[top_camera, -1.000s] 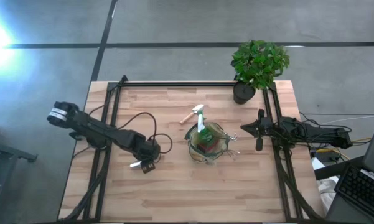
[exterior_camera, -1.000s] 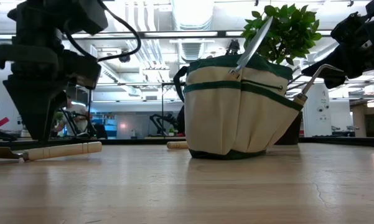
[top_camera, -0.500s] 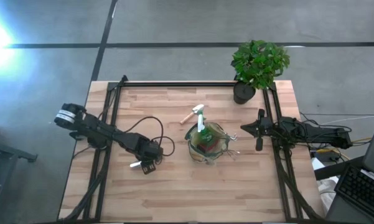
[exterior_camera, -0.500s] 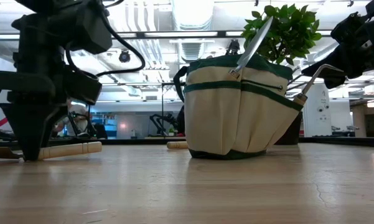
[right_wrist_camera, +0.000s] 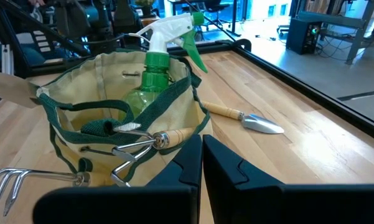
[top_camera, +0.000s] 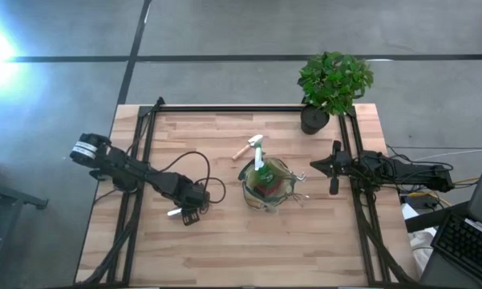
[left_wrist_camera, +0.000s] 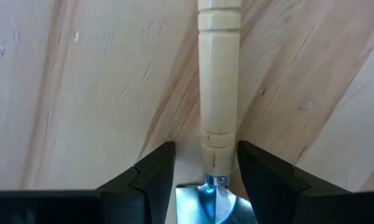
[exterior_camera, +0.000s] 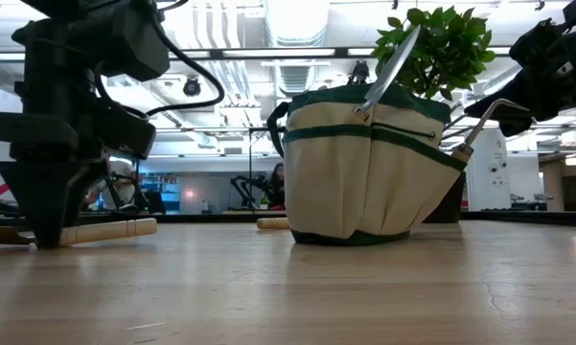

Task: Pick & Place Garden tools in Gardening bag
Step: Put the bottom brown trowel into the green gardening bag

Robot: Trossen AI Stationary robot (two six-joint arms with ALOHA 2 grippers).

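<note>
A garden tool with a light wooden handle [left_wrist_camera: 219, 93] and a silver head lies flat on the table at the left [top_camera: 175, 213]. My left gripper [left_wrist_camera: 205, 168] is open and points down over it. Its fingers stand on either side of the handle's metal end, low at the table [exterior_camera: 46, 235]. The gardening bag [top_camera: 266, 186] is cream with green trim and stands mid-table. It holds a green spray bottle [right_wrist_camera: 150, 74] and a fork [right_wrist_camera: 130, 146]. My right gripper [right_wrist_camera: 202, 155] is shut and empty, right of the bag [top_camera: 314, 167]. My left gripper's fingers come from above and stand across the handle near its metal ferrule [left_wrist_camera: 216, 158]. A gap shows on one side; the other finger [left_wrist_camera: 261, 174] lies right at the handle. I cannot tell whether it touches.
A trowel [top_camera: 245, 148] lies on the table just beyond the bag, also seen in the right wrist view [right_wrist_camera: 243, 117]. A hand rake [right_wrist_camera: 12, 177] sticks out of the bag's side. A potted green plant [top_camera: 333, 80] stands at the far right corner. A black rail [top_camera: 224, 108] edges the far side.
My left gripper has gone down to the table, so its fingers now stand around the tool's handle. The tool has stayed where it was. The right arm has kept still.
</note>
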